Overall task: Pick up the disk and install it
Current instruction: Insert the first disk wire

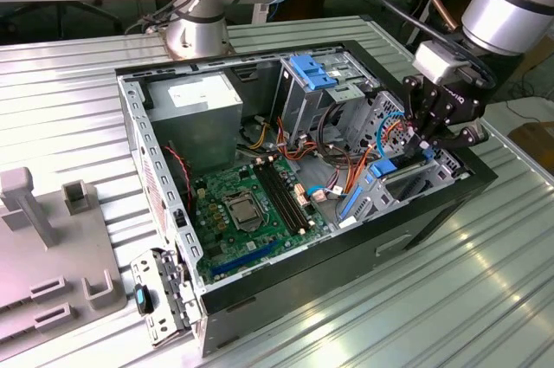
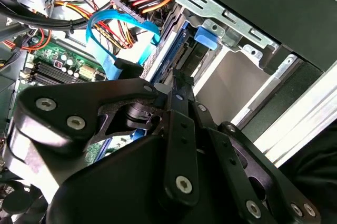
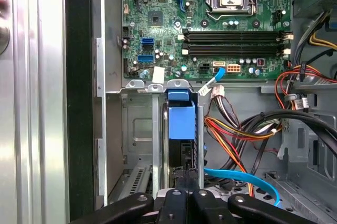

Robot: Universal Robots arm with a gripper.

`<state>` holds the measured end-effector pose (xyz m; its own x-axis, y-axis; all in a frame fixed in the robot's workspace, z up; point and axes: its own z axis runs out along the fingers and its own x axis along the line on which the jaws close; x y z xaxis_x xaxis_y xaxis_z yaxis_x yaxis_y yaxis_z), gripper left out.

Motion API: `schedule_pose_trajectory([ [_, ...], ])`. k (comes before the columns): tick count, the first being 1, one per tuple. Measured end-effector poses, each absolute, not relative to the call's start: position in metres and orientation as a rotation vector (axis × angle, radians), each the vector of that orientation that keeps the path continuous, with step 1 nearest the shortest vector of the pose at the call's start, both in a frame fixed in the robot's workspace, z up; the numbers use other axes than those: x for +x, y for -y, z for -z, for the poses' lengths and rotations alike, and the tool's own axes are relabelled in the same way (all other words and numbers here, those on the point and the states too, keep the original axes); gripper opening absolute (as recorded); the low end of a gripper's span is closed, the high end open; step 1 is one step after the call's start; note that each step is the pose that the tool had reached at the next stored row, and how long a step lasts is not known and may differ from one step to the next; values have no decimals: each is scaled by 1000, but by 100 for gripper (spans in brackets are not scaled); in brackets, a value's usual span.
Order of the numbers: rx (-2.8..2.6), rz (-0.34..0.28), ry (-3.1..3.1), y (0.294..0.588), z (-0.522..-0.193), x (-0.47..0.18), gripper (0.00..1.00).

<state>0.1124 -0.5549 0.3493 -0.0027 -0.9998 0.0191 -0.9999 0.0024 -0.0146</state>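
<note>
Gripper (image 3: pixel 182 184), fingers shut, tips at the near edge of the disk (image 3: pixel 181 121), which stands edge-on in the drive cage (image 3: pixel 138 124) slot; risk: slight tilt could jam it there, or snag the blue cable (image 3: pixel 239 177) just beside.

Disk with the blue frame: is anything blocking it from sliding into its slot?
Nothing visible does. The disk sits edge-on in the metal bay. The coloured wires and the light-blue cable run beside it, not across.
</note>
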Motion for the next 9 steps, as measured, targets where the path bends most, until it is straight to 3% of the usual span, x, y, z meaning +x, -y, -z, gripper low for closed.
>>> schedule_pose_trajectory([
  [9,2216,-37,2222,555,-350,112,11],
])
